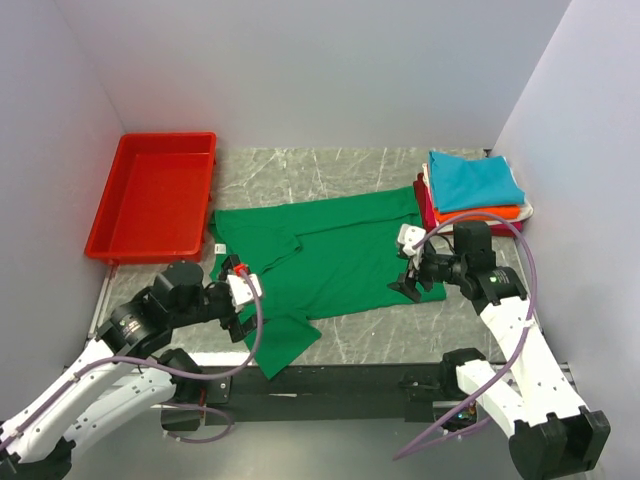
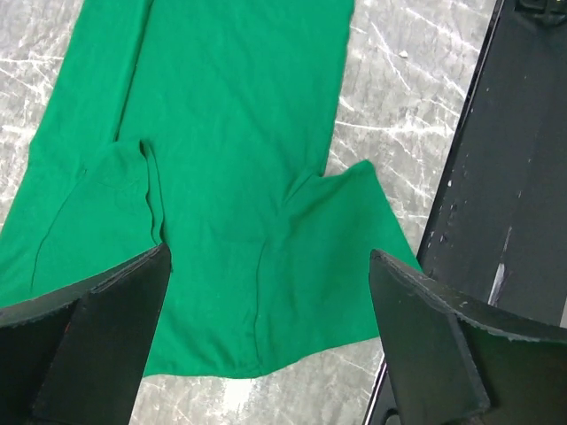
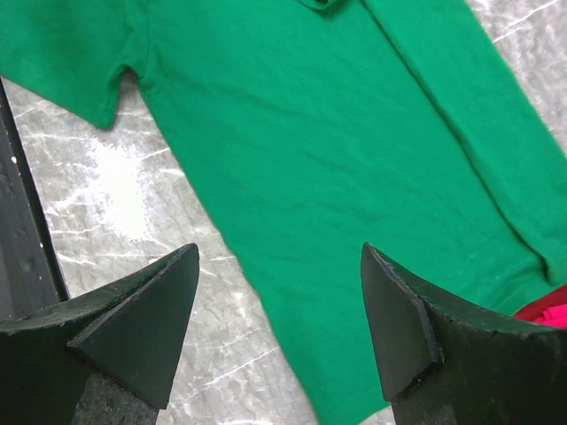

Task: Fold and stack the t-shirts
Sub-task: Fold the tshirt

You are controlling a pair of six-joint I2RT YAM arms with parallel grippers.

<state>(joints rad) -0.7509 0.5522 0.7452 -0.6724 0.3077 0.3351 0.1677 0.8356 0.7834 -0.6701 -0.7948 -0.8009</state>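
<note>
top: green t-shirt [image 1: 330, 255] lies spread between the arms, folded stack [image 1: 475, 190] far right | left wrist: left gripper [image 2: 267, 257] spread wide, empty, over near sleeve; pinch both layers | right wrist: right gripper [image 3: 277, 252] spread, empty, over near edge; lift in step.

Plain pale walls [image 1: 320, 70] enclose a grey, white-veined marbled bench [image 1: 330, 170] on three sides. A black strip [image 1: 340, 378] edges its near side. The light is even.

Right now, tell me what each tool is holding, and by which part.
Nothing is held. The left tool and the right tool both stand open above the green t-shirt, gripping no part of it.
</note>
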